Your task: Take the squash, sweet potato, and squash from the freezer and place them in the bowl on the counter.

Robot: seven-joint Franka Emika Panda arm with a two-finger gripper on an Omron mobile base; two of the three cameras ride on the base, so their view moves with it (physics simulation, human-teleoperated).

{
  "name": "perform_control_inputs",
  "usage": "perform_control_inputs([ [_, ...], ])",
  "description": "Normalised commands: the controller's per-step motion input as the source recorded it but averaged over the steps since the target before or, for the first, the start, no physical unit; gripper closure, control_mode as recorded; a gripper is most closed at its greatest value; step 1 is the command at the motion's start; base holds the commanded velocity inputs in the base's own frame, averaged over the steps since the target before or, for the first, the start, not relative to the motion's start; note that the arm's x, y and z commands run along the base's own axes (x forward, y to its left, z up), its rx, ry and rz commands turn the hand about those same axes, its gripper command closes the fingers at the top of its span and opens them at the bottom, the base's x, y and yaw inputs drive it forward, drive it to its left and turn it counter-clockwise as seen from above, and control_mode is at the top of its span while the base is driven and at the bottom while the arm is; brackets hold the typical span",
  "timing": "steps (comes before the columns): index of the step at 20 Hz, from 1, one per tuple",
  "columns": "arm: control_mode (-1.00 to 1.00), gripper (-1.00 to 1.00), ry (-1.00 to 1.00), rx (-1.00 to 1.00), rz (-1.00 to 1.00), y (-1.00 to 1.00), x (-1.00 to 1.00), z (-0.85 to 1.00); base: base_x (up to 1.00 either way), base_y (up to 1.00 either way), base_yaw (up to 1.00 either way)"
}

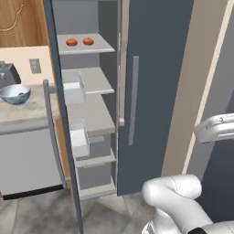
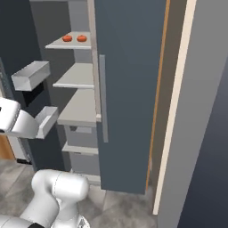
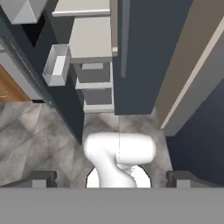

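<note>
Jaws spread wide, nothing held.
Jaws (image 3: 112,179) point down at the floor (image 3: 39,140); the open freezer (image 3: 89,48) lies ahead of them, two orange items (image 1: 79,42) on its upper shelf; bowl (image 1: 15,94) sits on the bench (image 1: 27,114).

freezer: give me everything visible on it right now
The freezer is a tall dark slate-grey cabinet standing on the tiled floor beside the counter. Its left door is swung open, its right door shut, with a long grey vertical handle. Inside are pale grey shelves, with drawers below and clear bins on the open door. Two small orange-red items sit side by side on the top visible shelf.
</note>
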Motion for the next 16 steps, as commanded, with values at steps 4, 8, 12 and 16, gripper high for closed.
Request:
perform_control_inputs([
  [4, 1.00, -1.00, 0.00, 0.00, 0.00, 0.00, 0.00, 0.00, 0.92, 0.00, 0.05],
  [8, 1.00, -1.00, 0.00, 0.00, 0.00, 0.00, 0.00, 0.00, 0.74, 0.21, 0.03],
  [12, 1.00, -1.00, 0.00, 0.00, 0.00, 0.00, 0.00, 0.00, 0.59, 0.46, 0.06],
  [16, 1.00, -1.00, 0.00, 0.00, 0.00, 0.00, 0.00, 0.00, 0.45, 0.52, 0.05],
])
